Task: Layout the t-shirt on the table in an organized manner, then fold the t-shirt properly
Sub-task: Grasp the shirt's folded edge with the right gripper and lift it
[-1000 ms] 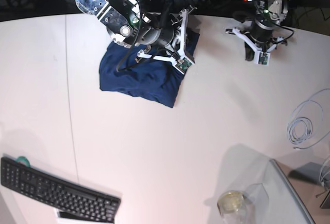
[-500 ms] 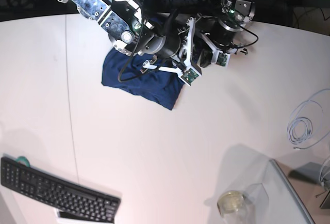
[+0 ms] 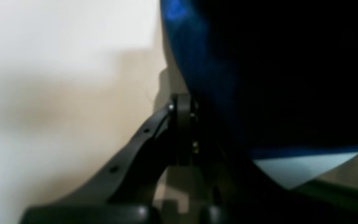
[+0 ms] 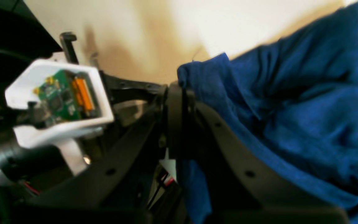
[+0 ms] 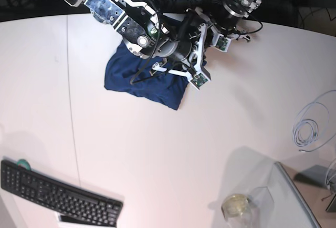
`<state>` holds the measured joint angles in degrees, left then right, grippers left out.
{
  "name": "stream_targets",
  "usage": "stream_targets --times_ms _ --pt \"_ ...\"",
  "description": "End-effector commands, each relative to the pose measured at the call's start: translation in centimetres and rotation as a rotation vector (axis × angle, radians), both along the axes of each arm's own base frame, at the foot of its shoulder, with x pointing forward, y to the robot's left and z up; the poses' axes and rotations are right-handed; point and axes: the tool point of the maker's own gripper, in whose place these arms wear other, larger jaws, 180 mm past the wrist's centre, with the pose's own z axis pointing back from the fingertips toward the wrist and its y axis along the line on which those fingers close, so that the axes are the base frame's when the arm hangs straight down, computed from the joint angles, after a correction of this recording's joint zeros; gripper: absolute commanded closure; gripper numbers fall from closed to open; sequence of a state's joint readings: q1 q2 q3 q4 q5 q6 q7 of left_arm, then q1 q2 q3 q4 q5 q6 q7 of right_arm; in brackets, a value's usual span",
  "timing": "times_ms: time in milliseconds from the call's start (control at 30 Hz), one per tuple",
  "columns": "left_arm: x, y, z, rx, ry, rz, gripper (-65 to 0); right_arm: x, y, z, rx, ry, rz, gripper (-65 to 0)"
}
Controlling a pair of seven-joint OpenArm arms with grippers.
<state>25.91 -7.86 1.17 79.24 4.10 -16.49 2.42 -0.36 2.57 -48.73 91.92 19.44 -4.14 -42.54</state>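
The dark navy t-shirt [image 5: 139,78] lies bunched at the back of the white table [image 5: 184,149]. My right gripper [image 5: 197,54] is at the shirt's back right edge. In the right wrist view its black fingers are shut [image 4: 176,93] on a fold of the blue cloth [image 4: 291,109]. My left gripper [image 5: 207,41] has come in right beside it, and its white camera housing [image 4: 57,99] shows close by. In the blurred left wrist view its fingers [image 3: 182,109] look shut at the edge of the shirt [image 3: 197,62], which fills the dark upper right.
A black keyboard [image 5: 58,196] lies at the front left. A grey translucent tray [image 5: 294,201] and a round yellowish jar [image 5: 235,205] are at the front right. A white cable coil [image 5: 307,128] lies at the right edge. A thin seam [image 5: 71,107] runs down the left.
My left arm has swung from the table's back right over to the shirt and met my right gripper. My right gripper has moved only a little right, and the shirt's outline is almost unchanged.
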Motion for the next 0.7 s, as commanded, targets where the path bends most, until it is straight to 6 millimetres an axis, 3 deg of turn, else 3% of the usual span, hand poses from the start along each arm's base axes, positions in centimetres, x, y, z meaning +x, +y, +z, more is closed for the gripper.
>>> stream_targets --times_ms 0,100,167,333,367,500,667 --pt "-0.9 0.9 -0.4 0.034 0.03 -0.008 0.0 0.4 0.9 0.9 0.036 -0.017 -0.005 -2.9" --pt "-1.2 1.7 -0.2 0.054 0.029 -0.019 0.0 0.1 0.7 0.0 0.018 0.004 -0.002 -3.0" --pt "-2.0 2.9 -0.3 0.076 0.042 -0.011 0.0 -0.1 0.6 -0.5 0.007 0.016 -0.003 -6.6" --pt "-1.9 7.5 1.3 0.139 0.01 0.087 0.0 0.0 0.8 0.1 0.021 0.008 -0.001 -30.6" --pt "-1.7 8.5 1.7 0.154 -0.001 0.107 0.0 0.0 1.0 0.5 0.031 0.0 0.001 -32.9" --pt "-2.2 14.6 3.5 0.247 -0.024 0.224 0.0 1.5 1.0 3.8 0.095 -0.073 -0.023 -33.3" --pt "-3.8 20.3 5.2 0.335 -0.031 0.341 0.0 5.9 -3.5 4.6 0.068 -0.094 -0.283 -33.3"
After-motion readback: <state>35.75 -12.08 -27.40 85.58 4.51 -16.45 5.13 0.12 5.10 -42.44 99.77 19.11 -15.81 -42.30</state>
